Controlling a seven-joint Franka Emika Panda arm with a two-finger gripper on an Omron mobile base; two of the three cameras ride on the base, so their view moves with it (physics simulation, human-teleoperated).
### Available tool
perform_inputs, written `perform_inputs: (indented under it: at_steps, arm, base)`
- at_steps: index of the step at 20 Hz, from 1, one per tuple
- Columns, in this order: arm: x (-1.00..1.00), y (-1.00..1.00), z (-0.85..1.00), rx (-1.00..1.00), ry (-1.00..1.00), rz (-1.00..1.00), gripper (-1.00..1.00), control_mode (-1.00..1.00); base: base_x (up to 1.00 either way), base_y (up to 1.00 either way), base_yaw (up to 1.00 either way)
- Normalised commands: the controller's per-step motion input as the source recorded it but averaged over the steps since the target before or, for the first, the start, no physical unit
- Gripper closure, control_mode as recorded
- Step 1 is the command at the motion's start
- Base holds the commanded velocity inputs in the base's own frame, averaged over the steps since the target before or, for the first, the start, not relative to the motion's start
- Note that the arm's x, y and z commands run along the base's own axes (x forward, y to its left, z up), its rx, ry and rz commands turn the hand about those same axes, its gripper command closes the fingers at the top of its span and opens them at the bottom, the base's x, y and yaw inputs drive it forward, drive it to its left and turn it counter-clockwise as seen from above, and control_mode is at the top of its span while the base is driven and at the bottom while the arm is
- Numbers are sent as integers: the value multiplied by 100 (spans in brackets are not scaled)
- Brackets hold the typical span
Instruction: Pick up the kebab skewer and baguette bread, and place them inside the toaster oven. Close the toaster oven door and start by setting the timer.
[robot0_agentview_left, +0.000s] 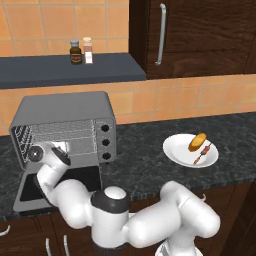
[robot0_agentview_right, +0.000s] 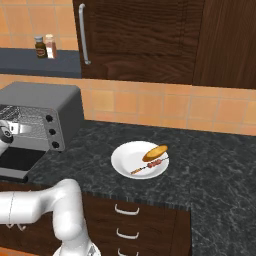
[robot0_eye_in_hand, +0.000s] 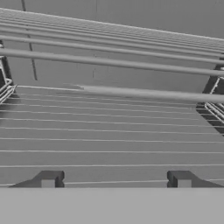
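Jaws standing apart, grasping nothing: gripper (robot0_eye_in_hand: 116, 180) facing into the toaster oven (robot0_agentview_left: 65, 131) over its wire rack (robot0_eye_in_hand: 109, 131). Kebab skewer (robot0_agentview_left: 203, 153) and baguette bread (robot0_agentview_left: 197, 141) lying on the white plate (robot0_agentview_left: 175, 150), well off to the arm's right, skewer's long axis running diagonally.

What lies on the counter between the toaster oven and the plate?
Nothing: between the toaster oven and the plate there is bare dark counter, as both base views show.
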Motion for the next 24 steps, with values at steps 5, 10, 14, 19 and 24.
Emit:
perform_inputs:
  at_steps: [5, 10, 14, 19, 24]
  arm:
    - [-1, 18, -66, -3, 8, 0, -100, -100]
    - [-77, 3, -89, -6, 7, 2, -100, -100]
    - [-100, 0, -83, -6, 14, 3, -100, -100]
    - [-100, 0, -62, -1, 32, 4, -100, -100]
    - [-100, 0, -41, -1, 27, 3, -100, -100]
  base:
    - [0, 0, 0]
    - [0, 0, 0]
    - [0, 0, 0]
    - [0, 0, 0]
    - [0, 0, 0]
